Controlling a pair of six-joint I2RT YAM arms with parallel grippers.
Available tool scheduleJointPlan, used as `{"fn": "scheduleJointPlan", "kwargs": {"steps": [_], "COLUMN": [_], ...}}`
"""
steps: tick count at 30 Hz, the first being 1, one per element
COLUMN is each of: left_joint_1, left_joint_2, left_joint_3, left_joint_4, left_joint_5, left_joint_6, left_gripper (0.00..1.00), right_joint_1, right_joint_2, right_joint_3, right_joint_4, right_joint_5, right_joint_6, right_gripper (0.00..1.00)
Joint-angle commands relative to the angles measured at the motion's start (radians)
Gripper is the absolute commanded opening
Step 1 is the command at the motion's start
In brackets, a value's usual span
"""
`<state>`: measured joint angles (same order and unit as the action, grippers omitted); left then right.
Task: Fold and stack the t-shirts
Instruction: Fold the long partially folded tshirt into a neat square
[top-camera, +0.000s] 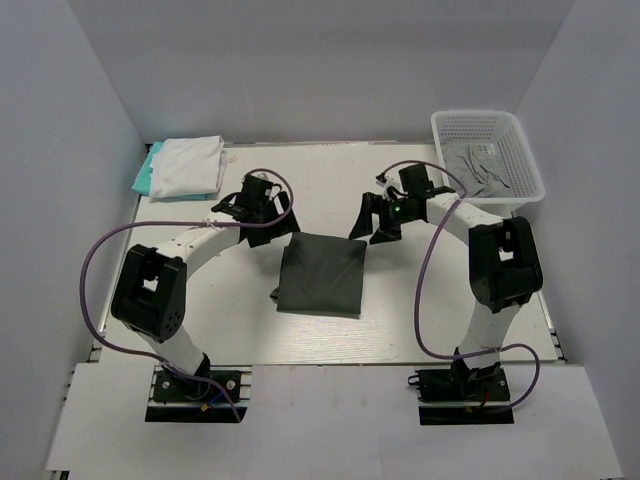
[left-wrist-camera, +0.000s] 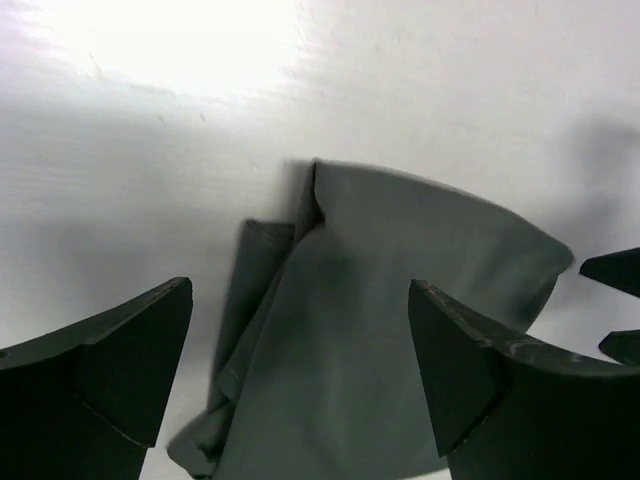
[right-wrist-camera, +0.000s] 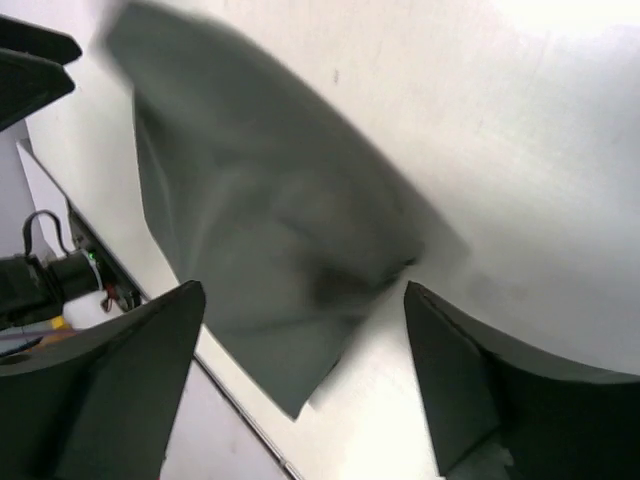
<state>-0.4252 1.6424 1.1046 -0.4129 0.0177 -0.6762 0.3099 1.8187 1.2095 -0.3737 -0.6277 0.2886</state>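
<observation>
A dark charcoal-grey t-shirt lies folded into a rough rectangle in the middle of the table. It also shows in the left wrist view and, blurred, in the right wrist view. My left gripper is open and empty just above the shirt's far left corner. My right gripper is open and empty just above its far right corner. A folded white t-shirt lies on a teal t-shirt at the back left. A lighter grey t-shirt lies in the basket.
A white plastic lattice basket stands at the back right, next to the right arm. Grey walls close in the table on three sides. Purple cables loop from both arms.
</observation>
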Motion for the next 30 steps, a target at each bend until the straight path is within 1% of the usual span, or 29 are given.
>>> {"fn": "scheduleJointPlan", "kwargs": {"steps": [1,3,5,6,7,9,12,13,14,16,18,23,24,26,28,29,30], "left_joint_1": [0.029,0.029,0.029,0.029,0.029,0.019,-0.001,-0.001,-0.001,-0.001,-0.001,-0.01,-0.01,-0.01,-0.01,0.003,0.012], "left_joint_2": [-0.015,-0.026,-0.047,-0.058,-0.067,-0.079,-0.047,-0.033,-0.02,0.02,0.04,0.06,0.089,0.121,0.176,0.198,0.218], "left_joint_3": [0.072,0.083,0.083,0.048,0.028,-0.023,-0.023,-0.023,-0.023,-0.008,0.003,-0.037,-0.046,-0.06,-0.06,-0.06,-0.06], "left_joint_4": [0.005,0.005,0.017,0.034,0.081,0.138,0.186,0.218,0.23,0.23,0.23,0.327,0.357,0.367,0.358,0.344,0.314], "left_joint_5": [-0.067,-0.067,-0.032,-0.007,0.048,0.112,0.226,0.287,0.303,0.303,0.314,0.355,0.355,0.324,0.27,0.269,0.269], "left_joint_6": [0.006,0.024,0.024,0.024,0.024,0.035,0.06,0.06,0.06,0.06,0.05,0.023,0.012,0.0,-0.012,-0.023,-0.023], "left_gripper": [1.0,1.0,1.0,1.0,1.0,1.0,1.0,1.0,1.0,1.0,1.0,1.0,1.0,1.0,1.0,1.0,1.0], "right_joint_1": [-0.014,-0.012,-0.011,-0.009,-0.006,-0.003,0.008,0.012,0.018,0.024,0.041,0.06,0.058,0.057,0.048,0.046,0.041], "right_joint_2": [0.033,0.034,0.013,-0.013,-0.039,-0.071,-0.137,-0.15,-0.156,-0.165,-0.153,-0.072,-0.062,-0.035,0.016,0.03,0.077], "right_joint_3": [0.128,0.148,0.148,0.145,0.103,0.046,-0.031,-0.044,-0.074,-0.093,-0.12,-0.122,-0.131,-0.137,-0.148,-0.143,-0.139], "right_joint_4": [-0.017,-0.028,-0.024,-0.021,-0.011,0.033,0.079,0.087,0.094,0.142,0.194,0.284,0.303,0.363,0.419,0.417,0.414], "right_joint_5": [-0.018,-0.007,0.023,0.032,0.04,0.034,-0.007,-0.01,-0.013,-0.032,-0.096,-0.113,-0.116,-0.11,-0.052,-0.031,-0.009], "right_joint_6": [-0.011,-0.011,0.001,0.003,0.01,0.035,0.044,0.044,0.05,0.064,0.086,0.112,0.116,0.147,0.158,0.158,0.144], "right_gripper": [0.9,0.9,0.9,0.9,0.9,0.9,0.9,0.9,0.9,0.9,0.9,0.9,0.9,0.9,0.9,0.9,0.9]}}
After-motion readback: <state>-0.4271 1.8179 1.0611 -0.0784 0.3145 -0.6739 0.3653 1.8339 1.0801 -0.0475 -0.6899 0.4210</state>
